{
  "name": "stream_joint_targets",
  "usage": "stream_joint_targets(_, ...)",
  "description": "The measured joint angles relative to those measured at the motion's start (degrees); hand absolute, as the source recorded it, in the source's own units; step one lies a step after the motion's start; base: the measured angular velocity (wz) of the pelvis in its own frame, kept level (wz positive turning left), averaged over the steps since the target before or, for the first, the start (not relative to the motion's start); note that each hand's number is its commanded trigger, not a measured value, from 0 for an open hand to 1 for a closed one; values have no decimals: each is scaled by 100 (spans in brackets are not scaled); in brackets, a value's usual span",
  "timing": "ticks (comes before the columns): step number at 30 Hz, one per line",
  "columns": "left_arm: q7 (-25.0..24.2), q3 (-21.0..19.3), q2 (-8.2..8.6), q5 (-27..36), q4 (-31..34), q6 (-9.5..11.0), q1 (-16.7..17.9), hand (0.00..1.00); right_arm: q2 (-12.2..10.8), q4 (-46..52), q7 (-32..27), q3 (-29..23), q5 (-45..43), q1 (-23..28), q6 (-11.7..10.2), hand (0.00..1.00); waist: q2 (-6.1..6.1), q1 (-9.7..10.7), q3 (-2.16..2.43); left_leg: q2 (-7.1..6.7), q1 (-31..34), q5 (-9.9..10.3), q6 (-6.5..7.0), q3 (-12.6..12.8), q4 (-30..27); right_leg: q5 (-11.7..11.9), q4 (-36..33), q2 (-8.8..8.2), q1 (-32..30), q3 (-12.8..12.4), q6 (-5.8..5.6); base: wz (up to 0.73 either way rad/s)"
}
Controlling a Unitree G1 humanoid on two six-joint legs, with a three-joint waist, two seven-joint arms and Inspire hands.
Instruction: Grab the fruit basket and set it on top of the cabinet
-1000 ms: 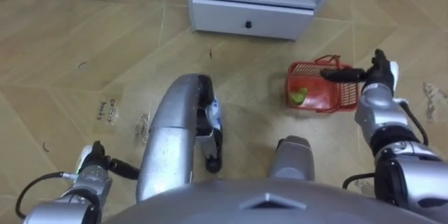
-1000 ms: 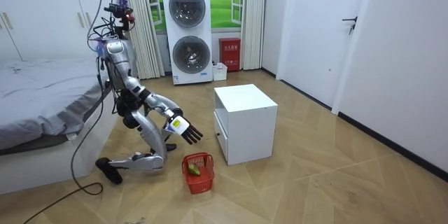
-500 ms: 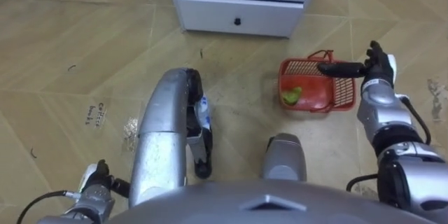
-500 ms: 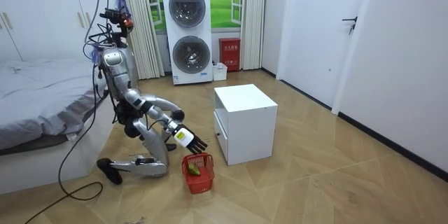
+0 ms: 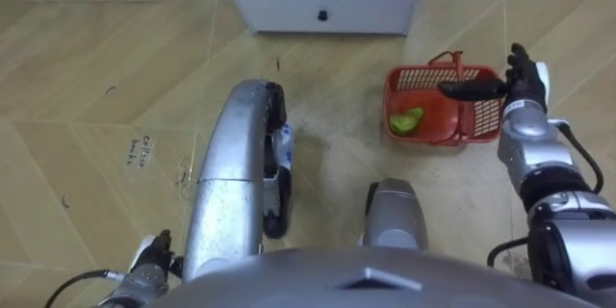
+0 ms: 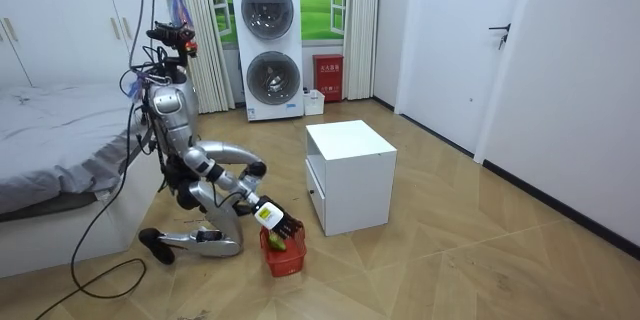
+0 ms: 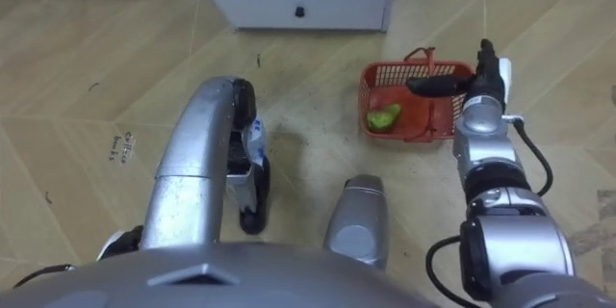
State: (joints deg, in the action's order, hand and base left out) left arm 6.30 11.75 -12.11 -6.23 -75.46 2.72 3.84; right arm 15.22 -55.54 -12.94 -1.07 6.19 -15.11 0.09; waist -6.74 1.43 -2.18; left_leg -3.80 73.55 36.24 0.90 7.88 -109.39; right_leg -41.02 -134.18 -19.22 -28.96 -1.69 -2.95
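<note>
Left eye view: the right arm reaches forward at the right. The right hand (image 5: pixel 525 91) is flat and released, thumb stretched left over the right rim of one red basket (image 5: pixel 416 79). The basket stands on the floor (image 5: pixel 96 58) near one cabinet (image 5: pixel 322 5) and holds one green fruit (image 5: pixel 406 121). The left hand (image 5: pixel 147 258) is near left, its state unclear.

Room view: the robot kneels between bed (image 6: pixel 50 160) and cabinet, right hand just above the basket.

Red plastic lattice basket (image 5: pixel 419 79) with a green fruit (image 5: pixel 408 121); white drawer cabinet (image 5: pixel 289 5), black round knob (image 5: pixel 322 15); tan wood floor (image 5: pixel 96 77) laid in herringbone.
</note>
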Motion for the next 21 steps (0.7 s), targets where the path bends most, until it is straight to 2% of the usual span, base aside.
stream_joint_targets(4,-91,244,-18,37,-6,29,-64,0,70,-1,198,133,6,-40,0,0,-18,-12,-14,4,13,1,-2,-15,-15,-2,-12,23,3,24,-4,0)
stream_joint_targets(7,-104,275,-19,105,4,26,-62,0,114,-136,244,213,-10,-175,0,0,59,-23,-25,23,13,32,-62,-17,-3,-5,-53,21,-17,28,-9,0)
stream_joint_targets(8,-105,275,-18,110,5,25,-63,0,124,-206,246,213,-22,-193,0,0,111,-35,-27,26,12,55,-105,-20,11,-11,-68,17,-28,38,-23,3)
stream_joint_targets(9,-105,275,-18,113,5,25,-54,0,129,-228,246,213,-23,-192,5,0,159,-49,-13,45,20,117,-218,-19,42,-15,-94,14,-104,28,-30,0)
stream_joint_targets(11,-105,276,-18,223,5,17,-50,0,142,-245,246,232,-17,-196,6,0,220,-63,-21,61,85,111,-233,-7,48,-18,-147,15,-206,-10,-34,-2)
stream_joint_targets(15,-108,332,-7,228,17,-29,-42,0,199,-476,330,270,53,-222,22,0,242,-184,-42,133,114,96,-258,68,75,-37,-189,27,-316,-142,-45,-10)
stream_joint_targets(17,-162,332,-7,228,34,-36,-37,0,212,-480,378,302,70,-227,29,0,279,-188,-28,145,166,95,-259,79,85,-37,-189,29,-381,-157,-45,0)
stream_joint_targets(21,-209,333,-8,229,84,-40,-70,0,225,-487,405,420,162,-237,29,0,275,-224,-32,146,198,96,-258,89,85,-37,-181,17,-411,-162,-46,0)
